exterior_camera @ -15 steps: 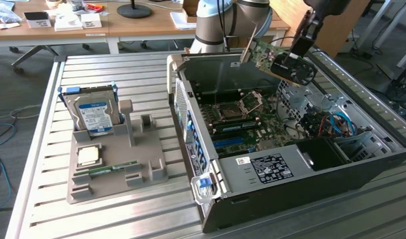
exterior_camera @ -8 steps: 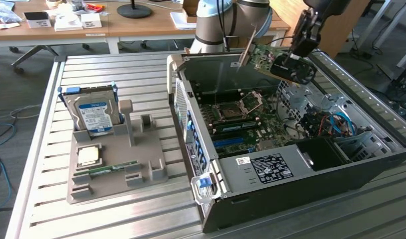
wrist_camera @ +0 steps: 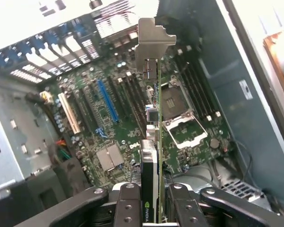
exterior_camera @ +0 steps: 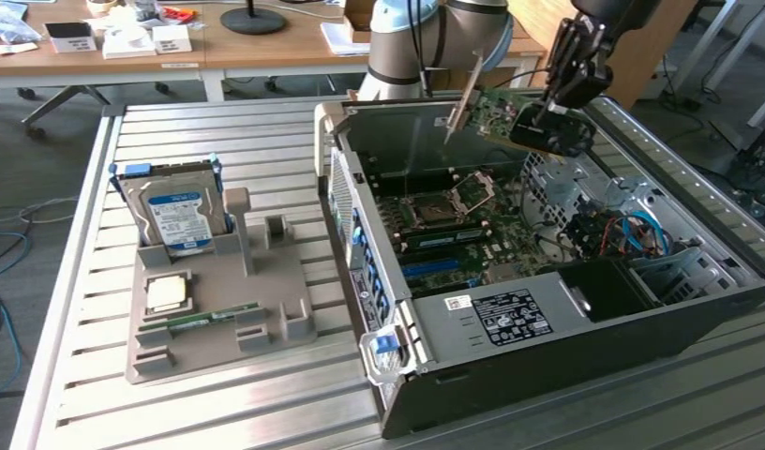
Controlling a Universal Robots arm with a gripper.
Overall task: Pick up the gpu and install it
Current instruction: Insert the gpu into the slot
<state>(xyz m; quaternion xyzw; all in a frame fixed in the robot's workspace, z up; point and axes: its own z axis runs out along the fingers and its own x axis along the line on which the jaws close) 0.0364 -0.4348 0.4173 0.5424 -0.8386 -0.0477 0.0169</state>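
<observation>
Clamped in your end effector, the graphics card hangs over the motherboard; any tilt could jam it.

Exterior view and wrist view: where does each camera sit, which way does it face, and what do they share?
Exterior view: off the arm, raised, looking down at the table and open computer case; the arm and gripper show.
Wrist view: on the wrist, looking past the gripper's fingers down into the case at the motherboard.
Shared: the gpu, clamped in the gripper above the motherboard.
</observation>
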